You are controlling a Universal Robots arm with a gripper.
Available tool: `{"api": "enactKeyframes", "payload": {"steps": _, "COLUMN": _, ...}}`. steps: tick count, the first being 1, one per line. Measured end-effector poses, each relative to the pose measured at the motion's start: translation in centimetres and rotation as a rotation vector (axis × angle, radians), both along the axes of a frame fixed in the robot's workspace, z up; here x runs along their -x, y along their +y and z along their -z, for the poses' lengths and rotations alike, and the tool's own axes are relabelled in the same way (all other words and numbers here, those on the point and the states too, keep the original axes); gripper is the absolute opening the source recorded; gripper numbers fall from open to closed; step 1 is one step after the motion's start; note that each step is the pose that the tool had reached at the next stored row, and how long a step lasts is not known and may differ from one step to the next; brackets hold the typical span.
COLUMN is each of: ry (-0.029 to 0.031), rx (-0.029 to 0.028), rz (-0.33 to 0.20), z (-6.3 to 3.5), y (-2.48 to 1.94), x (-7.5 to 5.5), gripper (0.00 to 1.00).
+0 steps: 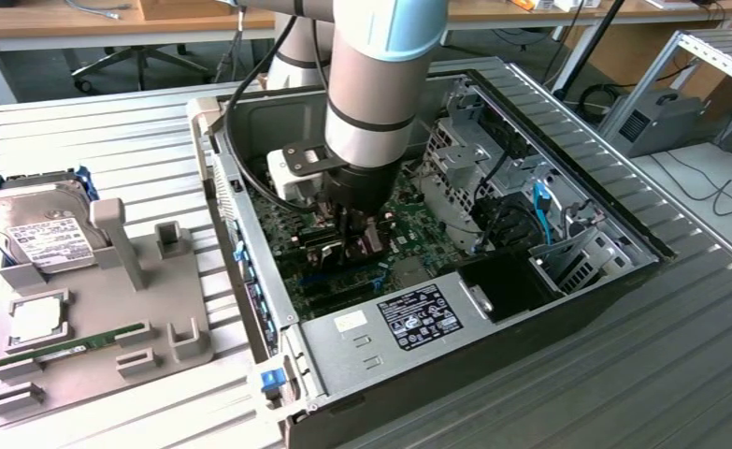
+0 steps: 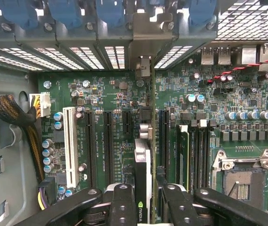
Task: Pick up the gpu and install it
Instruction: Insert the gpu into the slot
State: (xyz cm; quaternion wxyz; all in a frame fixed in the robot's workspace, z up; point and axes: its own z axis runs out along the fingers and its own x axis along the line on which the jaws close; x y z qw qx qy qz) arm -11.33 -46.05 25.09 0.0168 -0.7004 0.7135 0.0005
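Note:
The gpu (image 2: 144, 155) is a thin dark card seen edge-on in the wrist view. It stands upright over the black slots of the green motherboard (image 2: 209, 117). Its silver end bracket (image 2: 145, 66) reaches up to the slotted rear wall of the case. My gripper (image 2: 143, 202) is shut on the card, with a black finger (image 2: 122, 205) on each side. In the exterior view the arm reaches down into the open computer case (image 1: 615, 281). There the gripper (image 1: 348, 241) holds the gpu (image 1: 363, 245) low over the board.
A white slot (image 2: 69, 141) and a braided cable bundle (image 2: 11, 113) lie to one side of the card, the processor socket (image 2: 242, 181) to the other. At the exterior view's left, a grey fixture (image 1: 153, 309) holds a hard drive (image 1: 41, 229) and a green memory stick (image 1: 73, 344).

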Motion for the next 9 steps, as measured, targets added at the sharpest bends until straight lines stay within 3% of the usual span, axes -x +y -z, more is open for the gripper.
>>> {"api": "enactKeyframes", "payload": {"steps": 9, "ry": -0.0005, "rx": 0.0, "rz": 0.0, "z": 0.0, "y": 0.0, "x": 0.31, "gripper": 0.27}}
